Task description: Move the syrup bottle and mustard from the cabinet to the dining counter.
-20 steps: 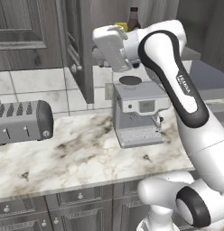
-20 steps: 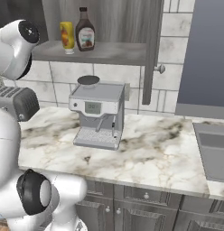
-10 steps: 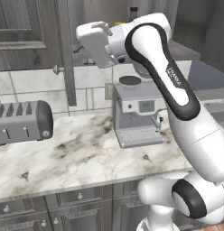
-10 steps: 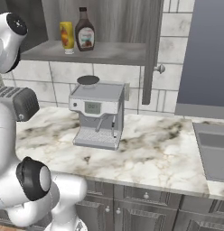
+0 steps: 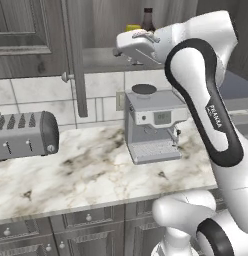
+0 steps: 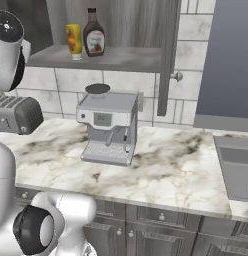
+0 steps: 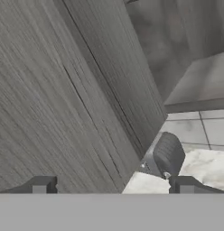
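You can see the syrup bottle [image 6: 94,35] and the mustard [image 6: 73,40] standing upright side by side on the cabinet [image 6: 103,55] shelf, syrup cap up, mustard cap down, long axes vertical, mustard to the left in the right base view. Your gripper [image 7: 111,185] has its fingertips [image 7: 40,184] spread wide apart, holding nothing, facing the open door's [image 7: 73,99] inner face. Since half a second ago the hand has swung rightward toward the shelf, above the coffee machine [image 5: 152,123]

arm [image 5: 206,100]: glossy white shells w/ black band along link, small white lettering | joints: dark grey round caps, one at base [image 6: 33,227] | fingertips [image 7: 41,185]: small, dark grey, blocky, lighter square patch
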Controlling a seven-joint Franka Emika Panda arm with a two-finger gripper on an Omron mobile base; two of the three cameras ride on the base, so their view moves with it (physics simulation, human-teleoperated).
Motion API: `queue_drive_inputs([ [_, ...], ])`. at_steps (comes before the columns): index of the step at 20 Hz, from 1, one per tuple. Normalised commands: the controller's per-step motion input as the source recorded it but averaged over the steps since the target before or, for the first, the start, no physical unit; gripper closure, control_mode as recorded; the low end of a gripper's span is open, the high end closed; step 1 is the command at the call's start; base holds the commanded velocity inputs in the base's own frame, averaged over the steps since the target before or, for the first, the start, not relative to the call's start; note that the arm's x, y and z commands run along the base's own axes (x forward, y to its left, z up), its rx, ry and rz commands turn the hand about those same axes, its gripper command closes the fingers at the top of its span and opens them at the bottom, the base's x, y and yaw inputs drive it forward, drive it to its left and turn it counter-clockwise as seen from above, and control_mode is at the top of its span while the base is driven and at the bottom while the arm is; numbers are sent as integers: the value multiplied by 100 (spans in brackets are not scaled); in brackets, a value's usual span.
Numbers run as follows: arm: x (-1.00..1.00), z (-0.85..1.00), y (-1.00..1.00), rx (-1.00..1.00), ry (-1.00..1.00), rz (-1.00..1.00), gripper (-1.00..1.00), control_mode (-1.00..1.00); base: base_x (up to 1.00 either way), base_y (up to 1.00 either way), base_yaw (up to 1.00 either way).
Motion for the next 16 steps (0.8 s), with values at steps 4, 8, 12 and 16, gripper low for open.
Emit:
queue_drive_inputs([
  [4, 0, 27, -65, -7, -10, -29, -100, -100, 0, 0, 0],
  [8, 3, 37, -51, -3, -2, -28, -100, -100, 0, 0, 0],
  [12, 2, 36, -43, -2, 0, -27, -100, -100, 0, 0, 0],
  [16, 13, 11, -40, -2, 0, -23, -100, -100, 0, 0, 0],
])
